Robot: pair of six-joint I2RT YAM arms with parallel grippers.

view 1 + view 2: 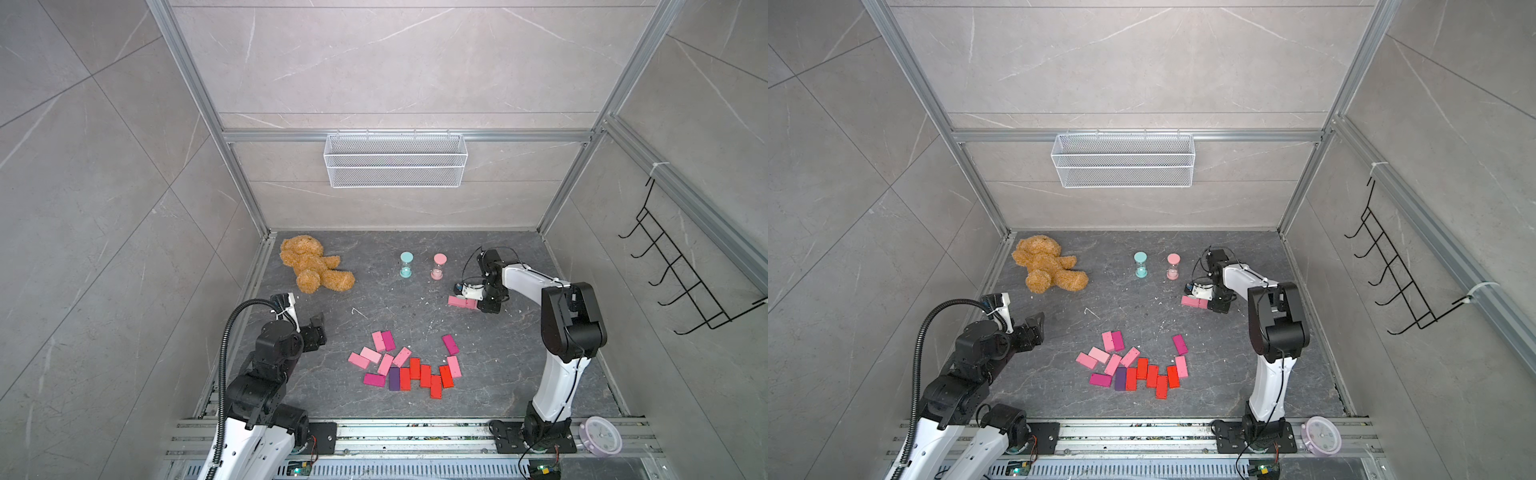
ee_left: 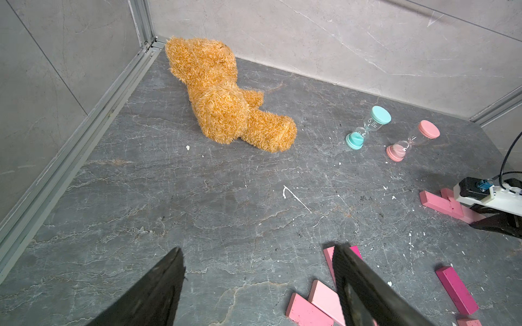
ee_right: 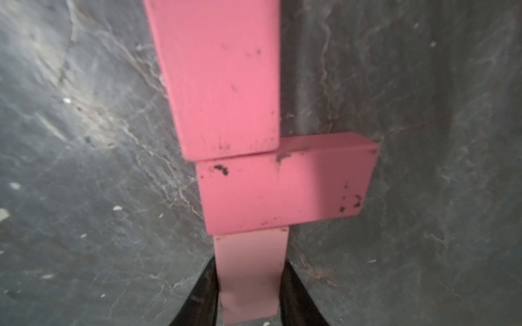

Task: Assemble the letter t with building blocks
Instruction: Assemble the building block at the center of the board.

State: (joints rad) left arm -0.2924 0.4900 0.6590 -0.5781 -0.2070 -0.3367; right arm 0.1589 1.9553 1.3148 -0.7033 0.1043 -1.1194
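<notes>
Building blocks: most lie flat in a loose group on the table, well apart from both pincers, toward the arm bases; three pink ones make the beginning of the letter at the right pincer
Right pincer: low over the table; its fingers lie against the two long sides of a pale pink block, so it grips this block
Axis of the held block: straight out from the pincer, in line with the fingers
In front of the pincer: the far end of the held block touches the long side of a crosswise pink block; beyond it a far pink block runs in nearly the same line
Left pincer: jaws wide apart, nothing between them, well apart from the letter
Nearer arm: the right one
Coming move, as I judge: to let go without pushing the crosswise pink block out of place
</notes>
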